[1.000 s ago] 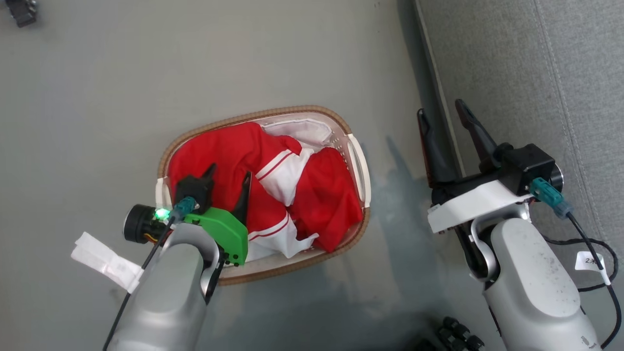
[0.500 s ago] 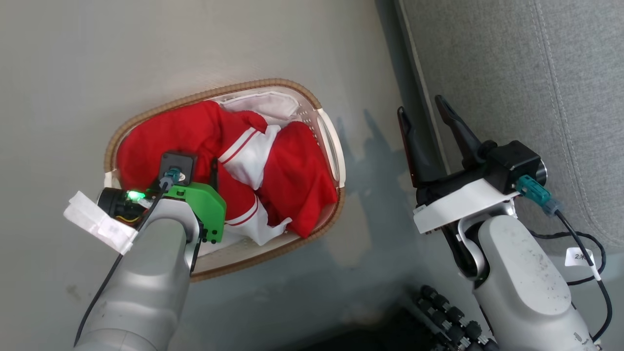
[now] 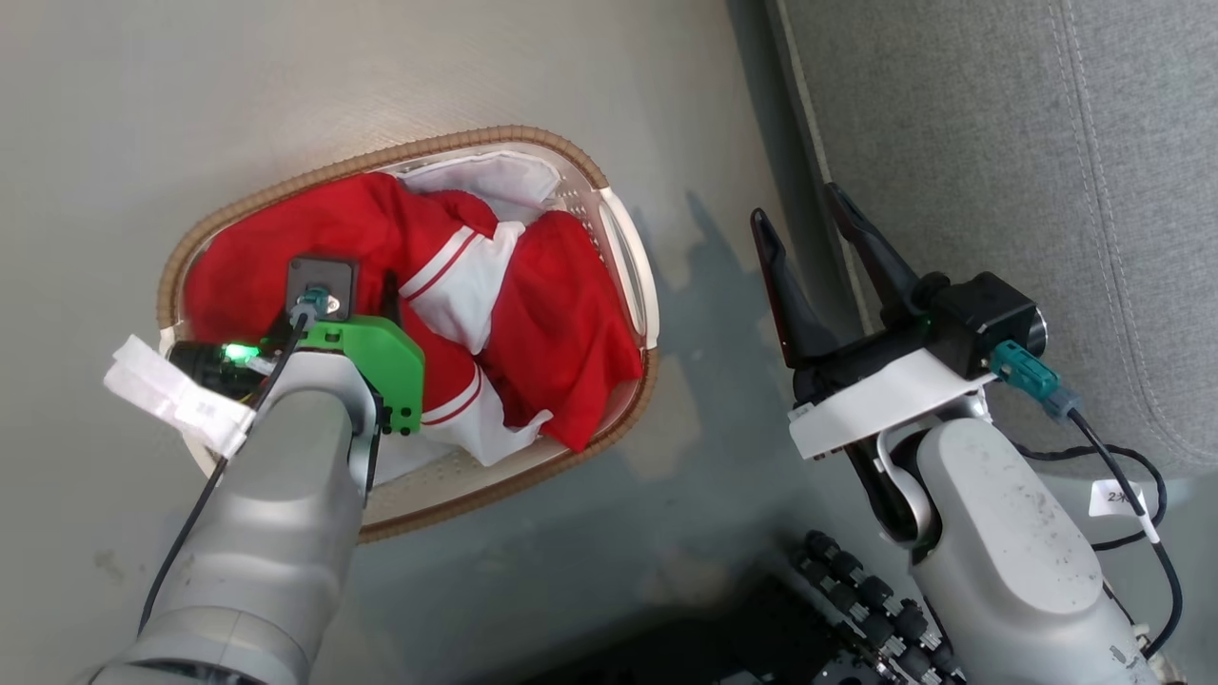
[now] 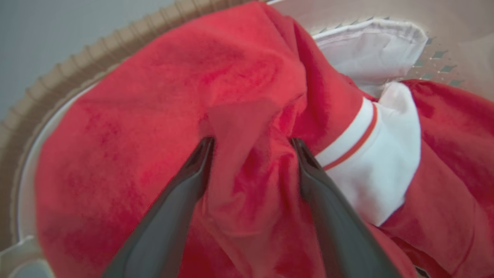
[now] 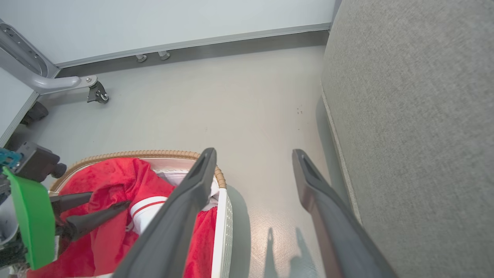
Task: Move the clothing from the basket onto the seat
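The basket (image 3: 609, 228) stands on the floor, heaped with the clothing (image 3: 561, 333), red jerseys with white striped trim. My left gripper (image 3: 381, 290) points down into the pile, mostly hidden under its own wrist. In the left wrist view it (image 4: 251, 141) is open, both fingertips pressed into the clothing (image 4: 146, 96) with a raised red fold between them. My right gripper (image 3: 797, 205) hangs open and empty over the floor, between the basket and the grey seat (image 3: 999, 171). The right wrist view shows it (image 5: 253, 151) beside the basket, the seat (image 5: 409, 116) alongside.
White liner cloth (image 3: 495, 176) shows at the basket's far end. A grey frame leg with a caster (image 5: 96, 92) and a wall baseboard (image 5: 231, 40) stand beyond the basket. My dark base parts (image 3: 856, 609) lie at the lower edge.
The head camera has shifted, so the whole picture slid. My left gripper has tipped downward and sunk into the red clothing. The right gripper stays open beside the seat.
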{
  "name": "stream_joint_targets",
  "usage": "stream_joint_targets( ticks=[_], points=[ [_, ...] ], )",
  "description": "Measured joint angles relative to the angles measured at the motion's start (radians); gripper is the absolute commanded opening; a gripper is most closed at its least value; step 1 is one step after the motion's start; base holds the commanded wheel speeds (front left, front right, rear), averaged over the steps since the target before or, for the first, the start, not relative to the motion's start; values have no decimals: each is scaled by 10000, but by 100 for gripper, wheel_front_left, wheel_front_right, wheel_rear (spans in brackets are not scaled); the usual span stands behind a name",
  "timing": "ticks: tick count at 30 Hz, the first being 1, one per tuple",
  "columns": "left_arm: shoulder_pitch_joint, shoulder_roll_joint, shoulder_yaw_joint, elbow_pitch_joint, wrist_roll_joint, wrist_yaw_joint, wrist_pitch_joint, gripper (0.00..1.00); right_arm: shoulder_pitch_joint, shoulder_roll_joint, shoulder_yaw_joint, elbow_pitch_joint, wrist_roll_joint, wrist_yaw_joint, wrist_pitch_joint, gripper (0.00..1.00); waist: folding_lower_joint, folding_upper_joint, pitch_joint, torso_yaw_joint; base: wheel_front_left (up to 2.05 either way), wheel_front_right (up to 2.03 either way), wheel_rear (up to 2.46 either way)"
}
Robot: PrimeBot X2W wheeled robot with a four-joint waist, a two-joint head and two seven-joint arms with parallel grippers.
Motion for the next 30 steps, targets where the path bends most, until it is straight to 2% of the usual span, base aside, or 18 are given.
stream_joint_targets(
  ticks=[7, 16, 17, 18, 19, 26, 30],
  points=[
    [-437, 19, -245, 107, 15, 299, 443, 100, -52, 2, 150, -52, 104, 0, 0, 100, 0, 0, 323, -87, 0, 0, 0],
    [-572, 263, -506, 198, 96, 424, 1576, 100, -90, 2, 267, -50, 263, 0, 0, 100, 0, -1, 508, -176, 0, 0, 0],
    [-572, 263, -518, 196, 96, 426, 1609, 86, -98, 0, 280, -50, 263, 0, 0, 100, 0, -1, 510, -183, 0, 0, 0],
    [-572, 263, -568, 198, 102, 422, 1655, 37, -104, 2, 291, -48, 261, 0, 0, 100, -1, 0, 507, -187, 0, 0, 0],
    [-572, 263, -612, 201, 111, 407, 1661, 0, -107, 2, 307, -44, 261, 0, 0, 100, -1, -1, 502, -189, 0, 0, 0],
    [-469, 270, -717, 209, 63, 209, 1630, 0, -110, 2, 341, 61, 255, 0, 0, 100, 0, -1, 265, -186, 0, 0, 0],
    [-254, 255, -790, 213, 2, 109, 1235, 0, -106, 2, 290, 107, 207, 0, 0, 100, -1, -1, -13, -164, 0, 0, 0]
  ],
)
